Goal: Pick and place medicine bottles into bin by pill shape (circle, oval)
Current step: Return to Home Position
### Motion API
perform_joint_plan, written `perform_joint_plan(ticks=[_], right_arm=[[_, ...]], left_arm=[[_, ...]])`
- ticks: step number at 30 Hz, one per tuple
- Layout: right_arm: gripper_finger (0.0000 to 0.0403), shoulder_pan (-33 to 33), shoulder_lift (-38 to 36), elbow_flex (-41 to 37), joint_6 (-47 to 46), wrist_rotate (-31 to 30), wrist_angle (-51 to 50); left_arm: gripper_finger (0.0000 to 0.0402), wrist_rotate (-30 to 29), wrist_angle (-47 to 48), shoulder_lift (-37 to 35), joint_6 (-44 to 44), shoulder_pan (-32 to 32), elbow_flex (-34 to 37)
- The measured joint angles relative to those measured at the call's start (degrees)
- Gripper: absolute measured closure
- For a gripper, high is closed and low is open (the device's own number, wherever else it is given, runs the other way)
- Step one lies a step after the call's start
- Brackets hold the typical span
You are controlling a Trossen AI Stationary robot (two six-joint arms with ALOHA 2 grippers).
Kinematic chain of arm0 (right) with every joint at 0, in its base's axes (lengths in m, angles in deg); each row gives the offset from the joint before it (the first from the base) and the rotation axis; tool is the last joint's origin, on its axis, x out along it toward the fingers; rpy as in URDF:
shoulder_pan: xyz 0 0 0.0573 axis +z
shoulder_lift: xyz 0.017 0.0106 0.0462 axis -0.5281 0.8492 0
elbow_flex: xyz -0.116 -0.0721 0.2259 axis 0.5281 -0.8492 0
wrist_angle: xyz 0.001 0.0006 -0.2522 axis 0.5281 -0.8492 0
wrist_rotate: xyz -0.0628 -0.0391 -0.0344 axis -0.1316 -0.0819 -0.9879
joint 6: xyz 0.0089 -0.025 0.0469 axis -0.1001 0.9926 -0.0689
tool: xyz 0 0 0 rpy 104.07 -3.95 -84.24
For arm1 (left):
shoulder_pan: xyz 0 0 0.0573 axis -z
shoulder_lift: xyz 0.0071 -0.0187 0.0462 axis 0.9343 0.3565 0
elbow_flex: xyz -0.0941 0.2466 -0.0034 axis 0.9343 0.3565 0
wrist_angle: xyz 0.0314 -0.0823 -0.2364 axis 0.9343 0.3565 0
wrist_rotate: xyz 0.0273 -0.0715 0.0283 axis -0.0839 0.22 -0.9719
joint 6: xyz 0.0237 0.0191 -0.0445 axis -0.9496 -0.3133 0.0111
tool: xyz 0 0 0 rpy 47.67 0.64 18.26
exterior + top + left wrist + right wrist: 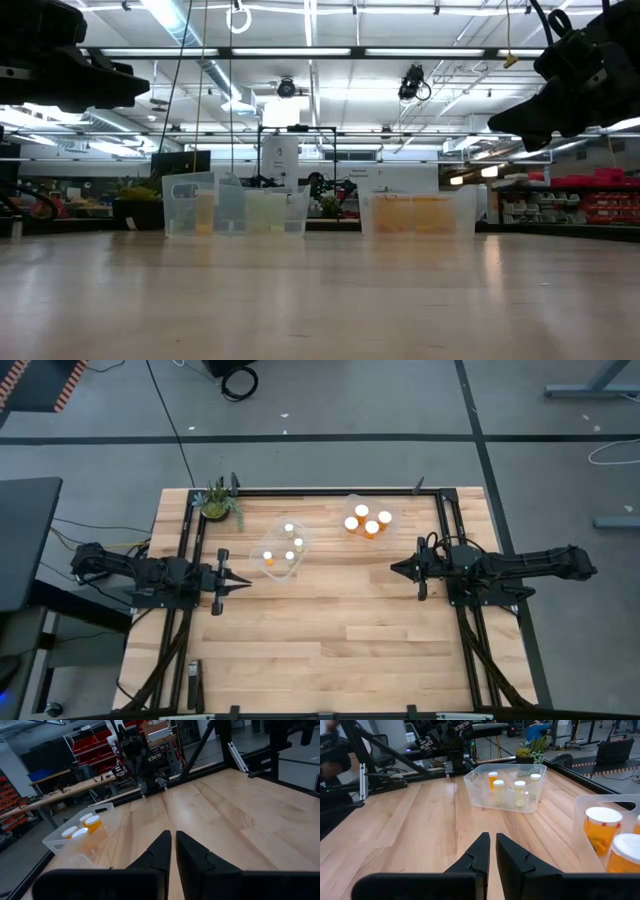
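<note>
Currently | medicine bottles: inside left bin and right bin, none loose on the surface | left gripper, right gripper: pressed together, empty, well apart from bins | risk: low; a bin could be clipped if homing is swung wide

Two matte black jointed arms: the left arm at the frame's left edge and the right arm at its right edge, each blocky at the wrist and narrowing forward. Up close, the left fingers and right fingers are black, smooth-faced wedges with stepped bases.
</note>
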Motion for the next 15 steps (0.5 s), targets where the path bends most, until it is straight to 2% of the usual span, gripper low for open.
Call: perform_joint_plan(ticks=[7, 15], right_arm=[[0.0366, 0.00, 0.00, 0.00, 0.02, 0.00, 0.00], [0.0366, 0.00, 0.00, 0.00, 0.00, 0.02, 0.00]], left_arm=[[0.0361, 0.00, 0.00, 0.00, 0.02, 0.00, 0.00], [0.0373, 0.00, -0.01, 0.00, 0.02, 0.00, 0.00]])
